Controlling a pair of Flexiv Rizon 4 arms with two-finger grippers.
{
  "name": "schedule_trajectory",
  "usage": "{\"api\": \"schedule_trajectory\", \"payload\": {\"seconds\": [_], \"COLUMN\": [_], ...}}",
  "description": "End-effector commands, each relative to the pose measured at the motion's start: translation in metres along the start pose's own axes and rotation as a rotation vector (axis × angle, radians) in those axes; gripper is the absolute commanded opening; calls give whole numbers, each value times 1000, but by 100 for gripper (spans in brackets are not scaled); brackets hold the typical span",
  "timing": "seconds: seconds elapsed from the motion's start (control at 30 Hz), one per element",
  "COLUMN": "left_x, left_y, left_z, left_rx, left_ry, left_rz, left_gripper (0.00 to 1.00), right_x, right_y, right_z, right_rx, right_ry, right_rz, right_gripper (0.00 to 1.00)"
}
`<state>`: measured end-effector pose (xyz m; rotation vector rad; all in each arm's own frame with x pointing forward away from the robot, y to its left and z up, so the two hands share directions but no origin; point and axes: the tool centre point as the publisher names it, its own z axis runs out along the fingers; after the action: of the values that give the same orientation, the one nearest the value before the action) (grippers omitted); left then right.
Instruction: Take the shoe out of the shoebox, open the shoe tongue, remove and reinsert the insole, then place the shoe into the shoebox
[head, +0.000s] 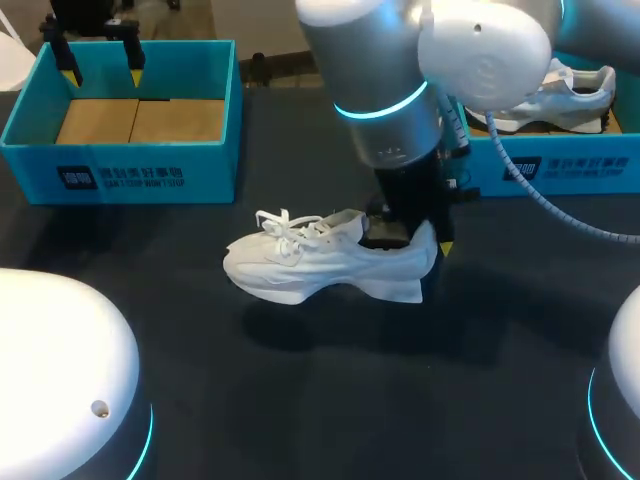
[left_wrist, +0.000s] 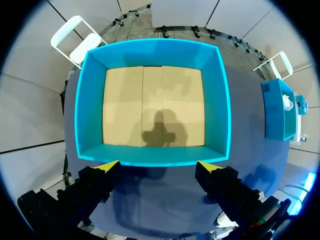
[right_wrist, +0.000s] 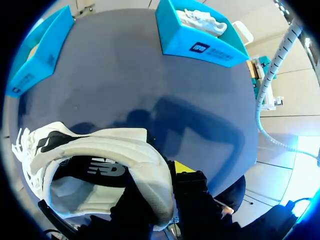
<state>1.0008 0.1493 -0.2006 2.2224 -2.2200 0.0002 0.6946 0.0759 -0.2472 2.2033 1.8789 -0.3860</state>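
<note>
A white laced shoe (head: 320, 260) hangs just over the dark table near the middle, toe toward the left, with its shadow underneath. My right gripper (head: 415, 235) is shut on its heel collar. In the right wrist view one finger is inside the shoe (right_wrist: 115, 145) and the yellow-tipped finger (right_wrist: 182, 167) is outside the heel. The dark insole shows inside. My left gripper (head: 100, 60) hovers open over the empty blue shoebox (head: 120, 170) at the back left. In the left wrist view its fingers (left_wrist: 107, 167) stand wide above the box's near wall (left_wrist: 150, 155).
A second blue box (head: 560, 165) at the back right holds another white shoe (head: 560, 95). A coiled grey cable (head: 560, 215) trails from my right arm over the table's right side. Two white robot bases sit at the near corners.
</note>
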Motion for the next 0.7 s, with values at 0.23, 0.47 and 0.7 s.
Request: {"api": "schedule_trajectory", "payload": {"seconds": [0.23, 0.47, 0.7], "left_x": [0, 0, 0], "left_y": [0, 0, 0], "left_z": [0, 0, 0], "left_rx": [0, 0, 0], "left_ry": [0, 0, 0], "left_rz": [0, 0, 0], "left_gripper": [100, 100, 100], "right_x": [-2, 2, 9], "right_y": [0, -3, -5], "right_z": [0, 29, 64], "right_rx": [-1, -7, -7], "right_ry": [6, 9, 29], "right_rz": [1, 7, -17], "right_gripper": [0, 0, 0]}}
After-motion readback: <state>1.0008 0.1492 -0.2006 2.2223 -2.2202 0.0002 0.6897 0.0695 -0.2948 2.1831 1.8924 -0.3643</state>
